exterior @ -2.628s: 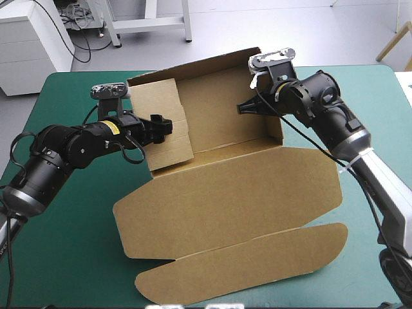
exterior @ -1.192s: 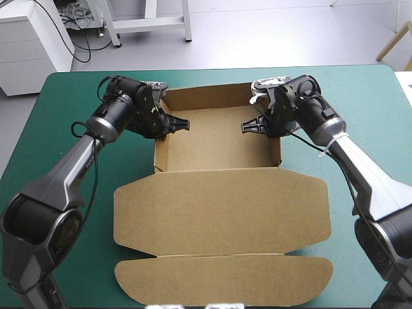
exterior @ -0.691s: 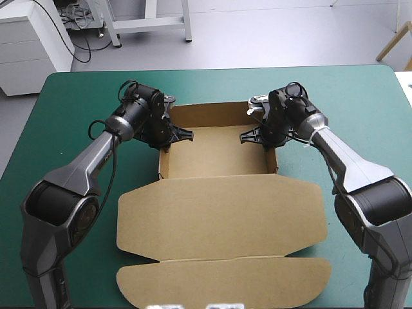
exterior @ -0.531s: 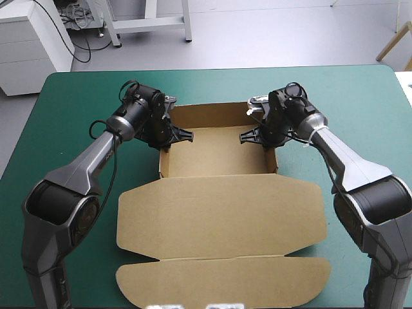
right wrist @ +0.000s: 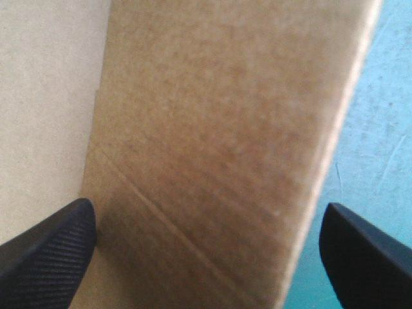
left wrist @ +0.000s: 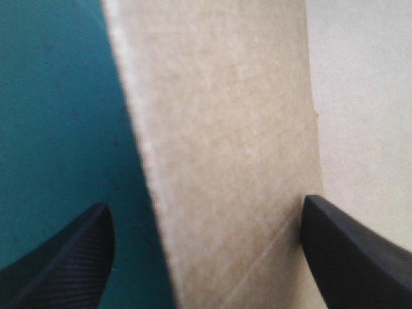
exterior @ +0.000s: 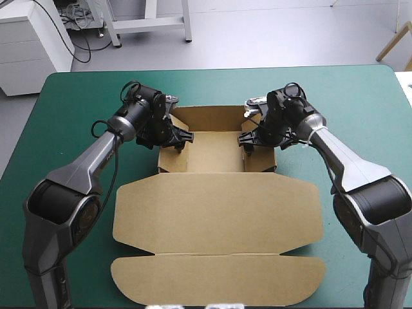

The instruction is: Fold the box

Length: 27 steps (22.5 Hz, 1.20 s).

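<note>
The brown box (exterior: 215, 158) stands as an open tray in the far middle of the table. Its lid (exterior: 219, 212) lies flat toward the front edge. My left gripper (exterior: 175, 139) is open over the tray's left wall, and my right gripper (exterior: 252, 138) is open over the right wall. In the left wrist view the wall (left wrist: 219, 129) runs between the spread black fingers of the left gripper (left wrist: 206, 209), one finger outside over the teal-green cover (left wrist: 51, 96). The right wrist view shows the same: wall (right wrist: 219, 116) between the parted fingers of the right gripper (right wrist: 207, 209).
The lid's rounded end flap (exterior: 215, 280) lies close to the table's front edge. Teal-green cover (exterior: 64, 116) stretches on both sides of the box out to the table's left and right edges.
Both grippers were shut on the tray's side walls just before and now stand open. The inner wall flaps have sprung slightly inward and the lid has slid a little back and to the left.
</note>
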{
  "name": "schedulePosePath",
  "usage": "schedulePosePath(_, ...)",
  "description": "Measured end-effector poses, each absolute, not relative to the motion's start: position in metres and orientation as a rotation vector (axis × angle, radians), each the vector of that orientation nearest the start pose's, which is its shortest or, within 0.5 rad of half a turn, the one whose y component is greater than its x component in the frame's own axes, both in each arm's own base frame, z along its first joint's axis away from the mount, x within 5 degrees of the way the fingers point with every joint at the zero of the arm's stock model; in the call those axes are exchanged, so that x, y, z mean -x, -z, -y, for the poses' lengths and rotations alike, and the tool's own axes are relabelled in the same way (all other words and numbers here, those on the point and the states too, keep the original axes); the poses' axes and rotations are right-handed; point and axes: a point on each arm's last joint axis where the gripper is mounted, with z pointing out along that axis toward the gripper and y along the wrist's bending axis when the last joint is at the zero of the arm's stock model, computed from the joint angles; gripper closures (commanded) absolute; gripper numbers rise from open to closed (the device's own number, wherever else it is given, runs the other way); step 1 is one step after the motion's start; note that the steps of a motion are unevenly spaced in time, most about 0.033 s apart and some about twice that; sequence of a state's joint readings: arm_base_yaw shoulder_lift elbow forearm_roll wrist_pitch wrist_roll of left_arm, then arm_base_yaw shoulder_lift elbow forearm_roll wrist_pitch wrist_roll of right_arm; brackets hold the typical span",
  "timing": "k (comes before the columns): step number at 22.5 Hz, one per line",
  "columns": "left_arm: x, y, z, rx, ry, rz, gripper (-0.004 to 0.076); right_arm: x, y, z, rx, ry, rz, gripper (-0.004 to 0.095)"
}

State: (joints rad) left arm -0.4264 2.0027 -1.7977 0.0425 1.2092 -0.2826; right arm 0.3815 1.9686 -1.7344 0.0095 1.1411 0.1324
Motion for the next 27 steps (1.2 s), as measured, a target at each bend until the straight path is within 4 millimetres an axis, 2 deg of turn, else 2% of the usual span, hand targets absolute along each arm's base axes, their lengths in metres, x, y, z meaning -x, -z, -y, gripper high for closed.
schedulePosePath(3, -0.39, -0.268, 0.173, -0.224, 0.058, -2.892, 0.0147, -0.391, -0.266, -0.158, 0.351, -0.117, -2.846, 0.0003)
schedulePosePath(5, -0.392, -0.275, 0.173, -0.225, 0.049, -2.873, 0.0147, -0.392, -0.27, -0.158, 0.345, -0.121, -2.836, 0.0004)
schedulePosePath(9, -0.403, -0.319, 0.171, -0.218, 0.033, -2.712, 0.0147, -0.397, -0.304, -0.16, 0.334, -0.144, -2.769, 0.0008)
schedulePosePath(10, -0.403, -0.34, 0.171, -0.207, 0.062, -2.65, 0.0147, -0.397, -0.319, -0.16, 0.328, -0.157, -2.731, 0.0008)
schedulePosePath(11, -0.402, -0.35, 0.171, -0.203, 0.075, -2.623, 0.0147, -0.396, -0.328, -0.16, 0.322, -0.165, -2.708, 0.0007)
schedulePosePath(12, -0.397, -0.375, 0.169, -0.19, 0.108, -2.551, 0.0147, -0.391, -0.347, -0.158, 0.312, -0.183, -2.658, 0.0008)
schedulePosePath(13, -0.388, -0.402, 0.165, -0.18, 0.137, -2.483, 0.0147, -0.382, -0.365, -0.154, 0.302, -0.196, -2.618, 0.0008)
schedulePosePath(14, -0.381, -0.415, 0.162, -0.181, 0.149, -2.448, 0.0147, -0.376, -0.376, -0.152, 0.298, -0.204, -2.595, 0.0008)
schedulePosePath(15, -0.367, -0.438, 0.155, -0.195, 0.162, -2.388, 0.0147, -0.362, -0.396, -0.146, 0.283, -0.22, -2.551, 0.0007)
schedulePosePath(16, -0.359, -0.45, 0.151, -0.203, 0.166, -2.356, 0.0147, -0.354, -0.405, -0.143, 0.276, -0.227, -2.533, 0.0008)
schedulePosePath(17, -0.341, -0.471, 0.143, -0.208, 0.182, -2.303, 0.0147, -0.339, -0.416, -0.137, 0.255, -0.24, -2.514, 0.0007)
schedulePosePath(18, -0.331, -0.481, 0.139, -0.212, 0.192, -2.278, 0.0147, -0.331, -0.42, -0.134, 0.24, -0.245, -2.512, 0.0007)
schedulePosePath(19, -0.309, -0.5, 0.13, -0.222, 0.209, -2.229, 0.0147, -0.319, -0.423, -0.129, 0.215, -0.253, -2.519, 0.0007)
schedulePosePath(21, -0.289, -0.513, 0.121, -0.229, 0.222, -2.196, 0.0147, -0.31, -0.42, -0.125, 0.187, -0.254, -2.539, 0.0007)
schedulePosePath(27, -0.224, -0.54, 0.092, -0.238, 0.244, -2.106, 0.0147, -0.31, -0.398, -0.124, 0.138, -0.23, -2.595, 0.0007)
